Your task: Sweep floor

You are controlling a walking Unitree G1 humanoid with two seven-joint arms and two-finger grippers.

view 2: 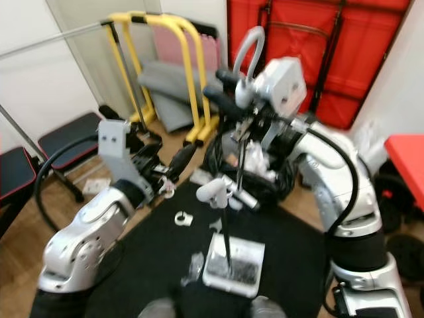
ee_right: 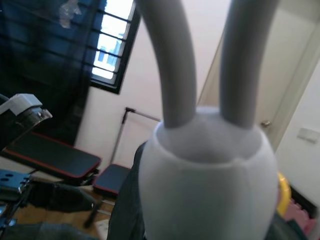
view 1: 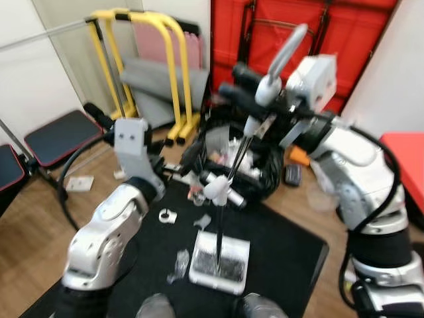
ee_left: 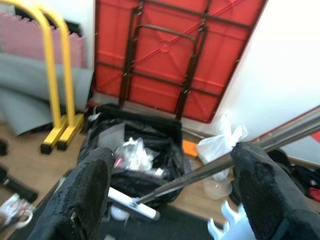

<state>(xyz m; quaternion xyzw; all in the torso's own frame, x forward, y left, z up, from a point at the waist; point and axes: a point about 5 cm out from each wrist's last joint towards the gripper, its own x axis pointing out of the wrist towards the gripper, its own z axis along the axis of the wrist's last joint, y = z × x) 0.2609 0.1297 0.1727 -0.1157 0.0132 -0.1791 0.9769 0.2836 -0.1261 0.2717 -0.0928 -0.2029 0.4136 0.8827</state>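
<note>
In the left eye view the right gripper [view 1: 255, 89] is clamped on the grey looped handle [view 1: 286, 48] of a broom; a dustpan [view 1: 220, 262] rests on the black mat [view 1: 278, 252] holding debris. The left wrist view shows the left gripper's fingers [ee_left: 85, 192] spread apart, apparently not touching the metal pole [ee_left: 220, 162] crossing between them, with a black bin [ee_left: 132, 150] of rubbish beyond. In the right wrist view the handle's grey grip [ee_right: 207, 165] sits close up.

White walls, a wooden floor [view 1: 40, 225] under a black mat [view 1: 278, 245], a red folded table [view 1: 344, 40] and yellow bars [view 1: 169, 66] behind.
</note>
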